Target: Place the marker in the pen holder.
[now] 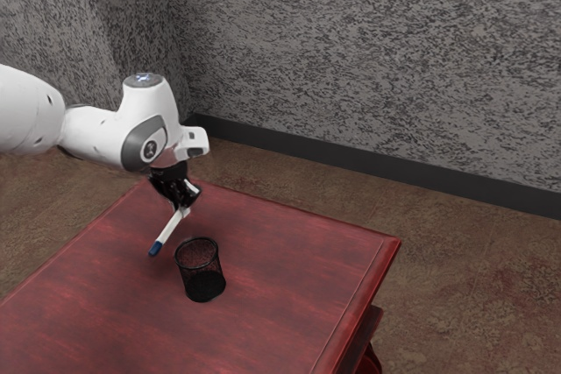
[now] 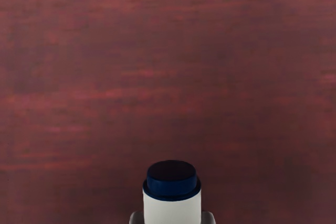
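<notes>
One black gripper (image 1: 183,203), left of centre in the exterior view, grips one slanting marker (image 1: 169,232) between its two fingers, white barrel smooth and round, blue end downward. Just beside, lower left of centre, stands one cylindrical pen holder (image 1: 202,285), its dark base visible through black mesh, on one red, streaky-grained table (image 1: 289,251).

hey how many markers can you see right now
1: the white marker with a blue end, tilted in the gripper, beside the pen holder.
</notes>
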Robot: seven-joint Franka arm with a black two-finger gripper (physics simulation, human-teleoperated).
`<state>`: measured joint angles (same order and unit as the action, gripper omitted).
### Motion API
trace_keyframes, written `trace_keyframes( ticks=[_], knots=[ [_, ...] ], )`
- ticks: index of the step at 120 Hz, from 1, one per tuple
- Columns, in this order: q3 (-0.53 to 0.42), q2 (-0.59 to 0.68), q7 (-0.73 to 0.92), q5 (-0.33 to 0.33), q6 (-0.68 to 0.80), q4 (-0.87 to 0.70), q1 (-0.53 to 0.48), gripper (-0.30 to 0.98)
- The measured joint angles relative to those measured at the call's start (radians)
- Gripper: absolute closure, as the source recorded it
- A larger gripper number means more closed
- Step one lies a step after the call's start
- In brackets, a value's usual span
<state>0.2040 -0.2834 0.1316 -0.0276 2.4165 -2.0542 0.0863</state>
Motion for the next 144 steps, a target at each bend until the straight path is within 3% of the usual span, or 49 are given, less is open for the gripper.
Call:
trace_keyframes(
  ticks=[23, 49, 75, 102, 144],
  knots=[
    [-0.021, 0.168, 0.0, -0.004, 0.0, 0.012, 0.004, 0.72],
    [-0.118, 0.424, 0.012, -0.003, 0.209, -0.224, -0.012, 0.72],
    [-0.168, 0.563, 0.031, 0.007, 0.364, -0.386, 0.003, 0.72],
    [-0.192, 0.612, 0.049, 0.027, 0.434, -0.513, 0.003, 0.71],
    [-0.206, 0.547, 0.072, 0.037, 0.478, -0.562, 0.002, 0.68]
  ],
)
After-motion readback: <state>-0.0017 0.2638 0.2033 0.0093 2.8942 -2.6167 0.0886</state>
